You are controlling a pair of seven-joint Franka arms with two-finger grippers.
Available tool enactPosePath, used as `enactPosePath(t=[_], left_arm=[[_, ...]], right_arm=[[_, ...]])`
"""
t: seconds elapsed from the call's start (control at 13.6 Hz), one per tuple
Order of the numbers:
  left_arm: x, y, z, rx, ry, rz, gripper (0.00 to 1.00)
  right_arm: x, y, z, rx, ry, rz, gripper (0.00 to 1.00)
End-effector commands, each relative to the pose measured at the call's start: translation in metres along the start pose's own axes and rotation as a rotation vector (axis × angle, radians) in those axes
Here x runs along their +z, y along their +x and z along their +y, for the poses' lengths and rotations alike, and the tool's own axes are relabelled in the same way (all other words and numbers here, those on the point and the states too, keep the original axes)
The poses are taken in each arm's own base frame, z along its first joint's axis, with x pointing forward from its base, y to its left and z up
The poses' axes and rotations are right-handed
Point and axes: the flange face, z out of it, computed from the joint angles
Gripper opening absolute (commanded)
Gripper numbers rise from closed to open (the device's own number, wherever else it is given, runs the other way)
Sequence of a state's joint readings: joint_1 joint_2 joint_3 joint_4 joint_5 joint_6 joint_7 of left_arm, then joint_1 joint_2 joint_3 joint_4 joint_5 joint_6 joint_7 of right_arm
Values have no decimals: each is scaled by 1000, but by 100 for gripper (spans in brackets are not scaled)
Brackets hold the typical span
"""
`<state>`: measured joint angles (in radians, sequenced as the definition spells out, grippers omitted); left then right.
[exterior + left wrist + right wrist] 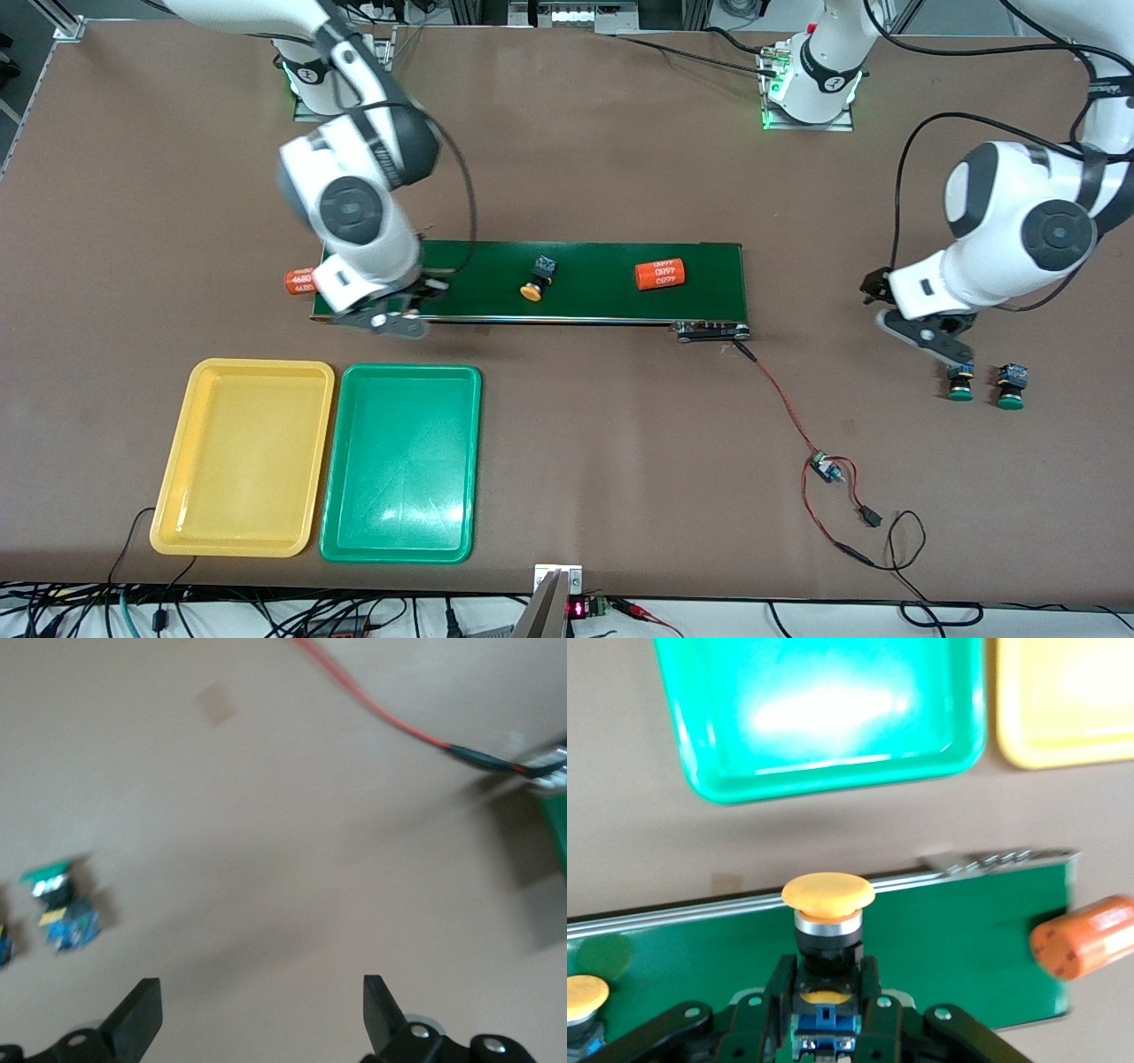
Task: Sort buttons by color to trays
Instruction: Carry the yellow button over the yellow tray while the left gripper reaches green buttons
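Two trays lie side by side near the front camera at the right arm's end of the table, the yellow tray (241,456) at nine o'clock of the green tray (400,462), their long edges almost touching. At twelve o'clock of them runs the dark-green conveyor belt (585,266). The right gripper (824,1010) hangs over the belt's end nearest the trays, its fingers clamped on the blue body of a yellow-capped button (827,912). A second yellow-capped button (537,279) lies tipped on the belt's middle, and at three o'clock of it rests an orange cylinder (662,275) printed 4680. Another orange cylinder (299,281) lies at the belt's end by the right gripper. Well apart, toward the left arm's end, two green-capped buttons (985,385) sit close together on the brown table (620,425). The left gripper (930,341) hovers just at eleven o'clock of them, its fingers (137,1017) spread wide with nothing between them. A red wire (780,399) trails from the belt.
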<state>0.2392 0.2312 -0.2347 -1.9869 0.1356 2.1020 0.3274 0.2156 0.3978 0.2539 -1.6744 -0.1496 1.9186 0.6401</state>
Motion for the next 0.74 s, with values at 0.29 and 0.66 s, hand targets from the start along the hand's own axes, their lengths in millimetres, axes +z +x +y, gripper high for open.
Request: enactPosePath(t=[0.29,0.66], left_arm=[[30,-12,-90,-285,-3,20,100],[104,-16,-139,-301,47,82,100]], right_arm=[[-17,60,136,-100,-18,3,0],[47,106,211,-112,-128,59,0]])
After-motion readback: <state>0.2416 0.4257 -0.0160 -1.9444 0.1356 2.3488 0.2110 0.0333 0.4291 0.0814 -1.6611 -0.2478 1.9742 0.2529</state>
